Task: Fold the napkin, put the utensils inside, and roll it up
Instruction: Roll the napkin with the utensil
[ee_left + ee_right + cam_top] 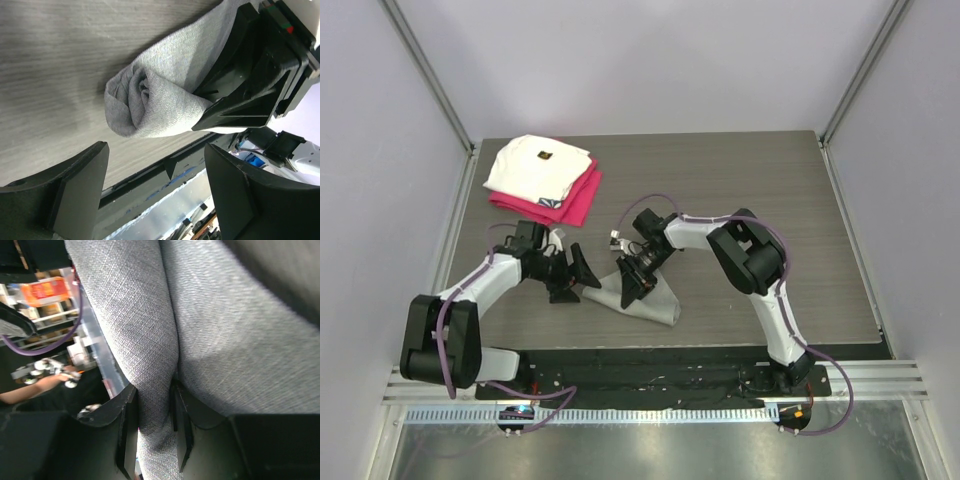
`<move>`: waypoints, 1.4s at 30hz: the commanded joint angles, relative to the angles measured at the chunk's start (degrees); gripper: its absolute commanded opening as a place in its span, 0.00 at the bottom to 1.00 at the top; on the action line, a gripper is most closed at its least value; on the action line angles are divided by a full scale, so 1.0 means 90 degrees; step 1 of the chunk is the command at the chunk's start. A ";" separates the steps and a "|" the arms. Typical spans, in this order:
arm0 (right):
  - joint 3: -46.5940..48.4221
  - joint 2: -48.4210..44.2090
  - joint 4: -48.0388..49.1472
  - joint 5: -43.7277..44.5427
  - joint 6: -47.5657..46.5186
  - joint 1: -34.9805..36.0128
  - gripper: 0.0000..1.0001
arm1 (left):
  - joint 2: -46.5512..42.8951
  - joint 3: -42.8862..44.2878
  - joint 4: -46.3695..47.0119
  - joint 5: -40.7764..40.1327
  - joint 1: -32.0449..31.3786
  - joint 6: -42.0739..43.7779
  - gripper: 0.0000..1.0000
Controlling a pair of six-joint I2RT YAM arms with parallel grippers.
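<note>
The light-grey napkin (pixel 658 301) lies partly rolled into a loose tube near the table's front middle. In the left wrist view its spiral end (pixel 145 100) faces me. My right gripper (pixel 633 279) is shut on the roll, and in the right wrist view a thick fold of the napkin (pixel 150 315) is pinched between the fingers (pixel 127 430). My left gripper (pixel 576 275) stands open just left of the roll's end, with nothing between its fingers (pixel 82 190). The utensils are hidden.
A folded white cloth (pixel 538 165) lies on a magenta-red folded cloth (pixel 578 203) at the table's back left. The black front rail (pixel 650 360) runs just in front of the roll's near side. Grey walls enclose the table.
</note>
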 commanded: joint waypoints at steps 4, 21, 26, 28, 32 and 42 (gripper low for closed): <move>0.0474 0.0619 -0.0109 -0.0045 0.0001 -0.0238 0.36 | 0.0446 0.0019 0.0618 0.0193 0.0018 0.0001 0.77; 0.0708 0.0660 -0.0217 0.0247 0.0079 -0.0287 0.40 | 0.1462 0.0302 0.1088 0.0271 0.0028 -0.0194 0.39; 0.0864 0.0074 -0.0382 0.0862 0.0138 -0.0287 0.52 | 0.1599 0.0536 0.0726 0.0125 0.0028 -0.0321 0.19; 0.0942 -0.0256 -0.0489 0.1223 0.0099 -0.0277 0.59 | 0.1677 0.0634 0.0415 0.0046 0.0018 -0.0331 0.14; 0.1041 -0.1028 -0.0529 0.2296 -0.0203 -0.0093 0.64 | 0.1872 0.0985 -0.0152 -0.0032 0.0018 -0.0273 0.03; -0.0766 -0.2768 0.1461 0.7834 -0.1727 0.2485 0.70 | 0.2302 0.1386 -0.0886 -0.0003 0.0028 -0.0224 0.02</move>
